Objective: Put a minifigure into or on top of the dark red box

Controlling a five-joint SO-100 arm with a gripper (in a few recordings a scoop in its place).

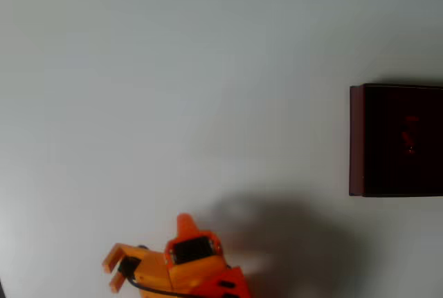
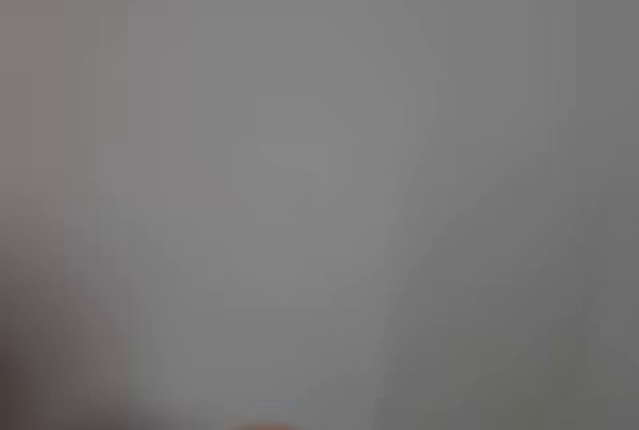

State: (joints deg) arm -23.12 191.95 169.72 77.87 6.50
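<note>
Orange gripper (image 1: pixel 114 270) is sitting shut and empty, well apart from the dark red box (image 1: pixel 357 139); a minifigure (image 1: pixel 408 135) seems inside, so I'm backing off gently.

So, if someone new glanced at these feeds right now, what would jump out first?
The orange gripper at the bottom edge of the overhead view, jaws shut and holding nothing, bright against the pale table. Next, the dark red box at the right edge, with faint red specks, possibly the minifigure, in its near-black interior. The wrist view is a grey blur.
</note>
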